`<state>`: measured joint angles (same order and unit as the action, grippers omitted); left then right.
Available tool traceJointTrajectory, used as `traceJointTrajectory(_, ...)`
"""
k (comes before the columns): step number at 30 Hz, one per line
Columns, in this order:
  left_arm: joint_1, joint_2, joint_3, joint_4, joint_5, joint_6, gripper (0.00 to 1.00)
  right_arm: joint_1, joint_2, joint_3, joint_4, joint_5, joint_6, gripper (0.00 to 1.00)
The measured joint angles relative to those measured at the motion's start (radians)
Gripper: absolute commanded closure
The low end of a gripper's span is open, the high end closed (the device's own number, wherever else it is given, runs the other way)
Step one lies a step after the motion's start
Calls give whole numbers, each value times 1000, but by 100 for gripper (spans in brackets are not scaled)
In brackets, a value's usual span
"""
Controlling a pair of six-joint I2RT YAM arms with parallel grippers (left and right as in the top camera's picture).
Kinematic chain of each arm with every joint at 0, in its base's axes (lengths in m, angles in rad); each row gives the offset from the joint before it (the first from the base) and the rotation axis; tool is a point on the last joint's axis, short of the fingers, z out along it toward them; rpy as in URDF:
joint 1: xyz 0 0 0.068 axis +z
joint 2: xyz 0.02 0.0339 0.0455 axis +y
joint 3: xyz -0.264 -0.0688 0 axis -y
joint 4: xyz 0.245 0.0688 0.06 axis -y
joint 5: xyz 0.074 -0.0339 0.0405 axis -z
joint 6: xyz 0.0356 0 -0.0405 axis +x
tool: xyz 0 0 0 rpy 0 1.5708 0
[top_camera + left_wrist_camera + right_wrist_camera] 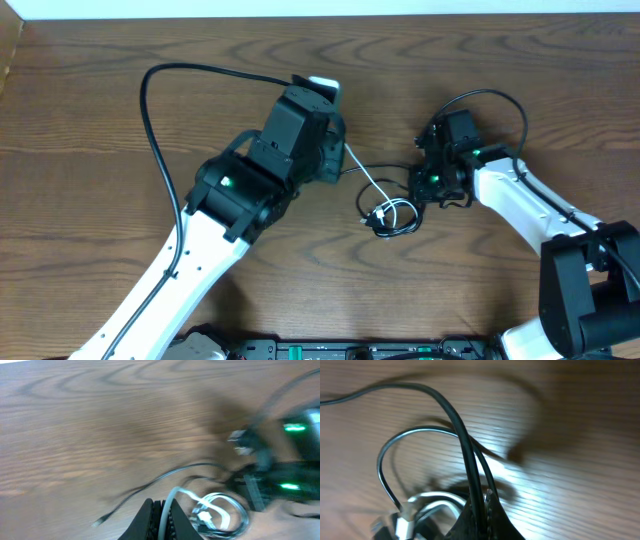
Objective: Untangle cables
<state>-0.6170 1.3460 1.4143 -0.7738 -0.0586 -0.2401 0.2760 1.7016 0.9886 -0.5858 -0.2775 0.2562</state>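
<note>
Cables (392,215) bunched between my end effectors.
Left end effector (161,505) pinches white cable (366,178); right end effector (482,499) pinches black cable (462,435).

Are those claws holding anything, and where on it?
Blurred, but apparently yes. The left gripper pinches the white cable on the stretch leaving the coil; the right gripper pinches the black cable along its length.
</note>
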Motion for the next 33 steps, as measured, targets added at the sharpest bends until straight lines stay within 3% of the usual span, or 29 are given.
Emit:
traceJointTrajectory(4, 20, 37, 0, -24, -48, -8, 59, -43, -25, 39, -38, 50, 1, 99)
traceJointTrajectory(8, 21, 84, 0, -31, -16, -7, 54, -77, -118, 107, -44, 70, 1, 99)
traceJointTrajectory(12, 21, 132, 0, -31, 61, -16, 35, -80, -245, 165, -31, 76, 1, 99)
traceJointTrajectory(18, 21, 216, 0, -31, 190, -26, 33, -76, -377, 182, -40, 92, 1, 99)
traceJointTrajectory(33, -26, 357, 0, 100, 465, 38, 26, -77, -380, 181, -95, 160, 72, 99)
